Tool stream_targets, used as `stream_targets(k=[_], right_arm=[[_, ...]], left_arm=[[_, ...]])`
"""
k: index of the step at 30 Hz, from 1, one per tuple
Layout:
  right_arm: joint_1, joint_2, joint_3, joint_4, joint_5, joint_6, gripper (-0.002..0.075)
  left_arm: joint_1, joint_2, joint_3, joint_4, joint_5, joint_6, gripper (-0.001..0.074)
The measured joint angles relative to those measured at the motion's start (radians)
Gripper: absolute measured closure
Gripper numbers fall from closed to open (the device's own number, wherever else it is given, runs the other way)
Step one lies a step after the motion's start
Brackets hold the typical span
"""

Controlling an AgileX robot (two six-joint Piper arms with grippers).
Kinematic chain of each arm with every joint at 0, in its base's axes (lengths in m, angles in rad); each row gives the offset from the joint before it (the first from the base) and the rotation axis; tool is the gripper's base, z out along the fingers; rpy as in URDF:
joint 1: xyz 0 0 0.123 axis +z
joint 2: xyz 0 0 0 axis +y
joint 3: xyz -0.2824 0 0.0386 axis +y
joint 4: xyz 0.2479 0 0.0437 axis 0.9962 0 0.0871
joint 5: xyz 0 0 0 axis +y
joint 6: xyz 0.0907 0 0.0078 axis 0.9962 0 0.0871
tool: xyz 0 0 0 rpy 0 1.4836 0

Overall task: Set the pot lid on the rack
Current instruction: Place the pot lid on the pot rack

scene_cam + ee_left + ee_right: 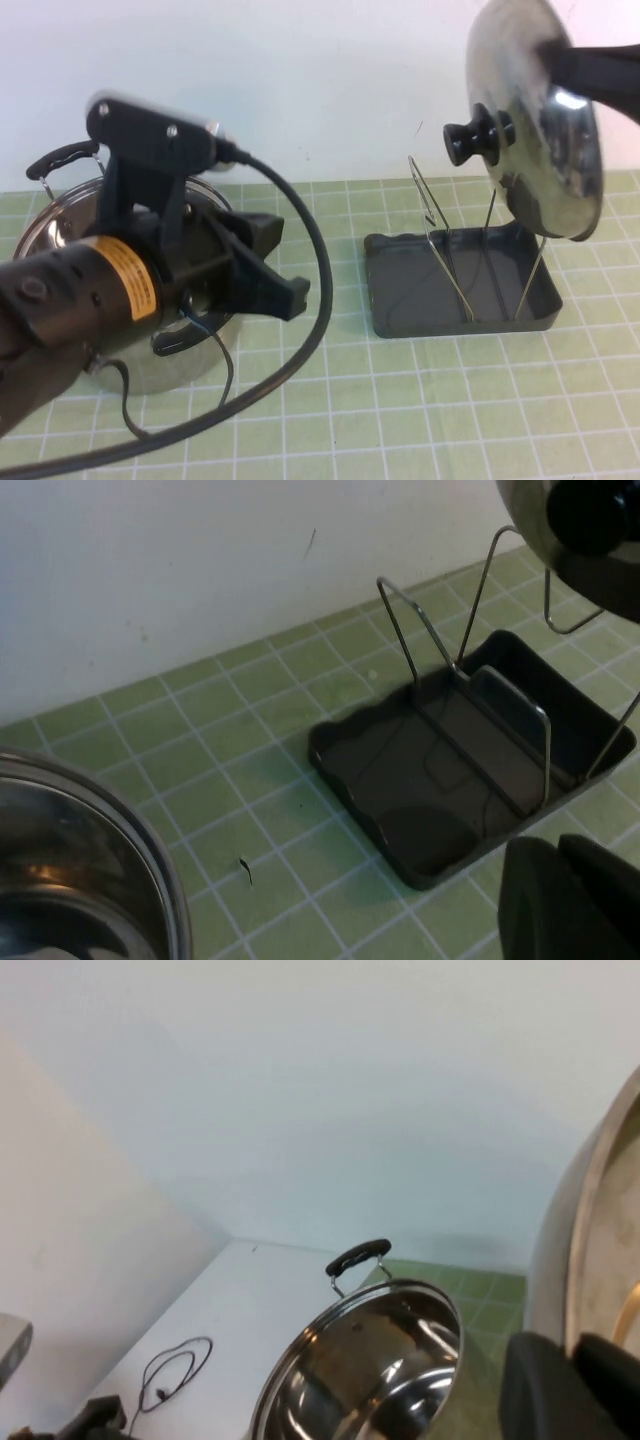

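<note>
My right gripper [565,65] is shut on the rim of the pot lid [540,150] and holds it on edge in the air, just above the right side of the rack. The lid's black knob [478,133] faces left. The rack [440,240] is silver wire loops standing in a dark grey tray [400,290] at centre right. The right wrist view shows my right gripper [570,1380] clamped on the lid's edge [590,1240]. My left gripper [275,275] hovers shut and empty over the pot, left of the rack. In the left wrist view it [565,900] is some way off from the tray [400,830].
The deep steel pot [50,230] with black handles stands at the left, under my left arm; it also shows in the left wrist view [80,880] and the right wrist view [370,1360]. A white wall runs along the back of the green gridded mat [400,420].
</note>
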Motion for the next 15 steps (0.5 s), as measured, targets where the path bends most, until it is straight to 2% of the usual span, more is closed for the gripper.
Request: stream_targets(k=[9, 15], right_arm=[[0.124, 0.09, -0.052, 0.0, -0.065, -0.044, 0.0702], [0.139, 0.114, -0.061, 0.006, -0.079, -0.07, 0.0701]], left_arm=[[0.0, 0.0, 0.029, -0.037, -0.025, 0.0, 0.0733], [0.0, 0.0, 0.029, -0.039, -0.026, 0.0, 0.0734]])
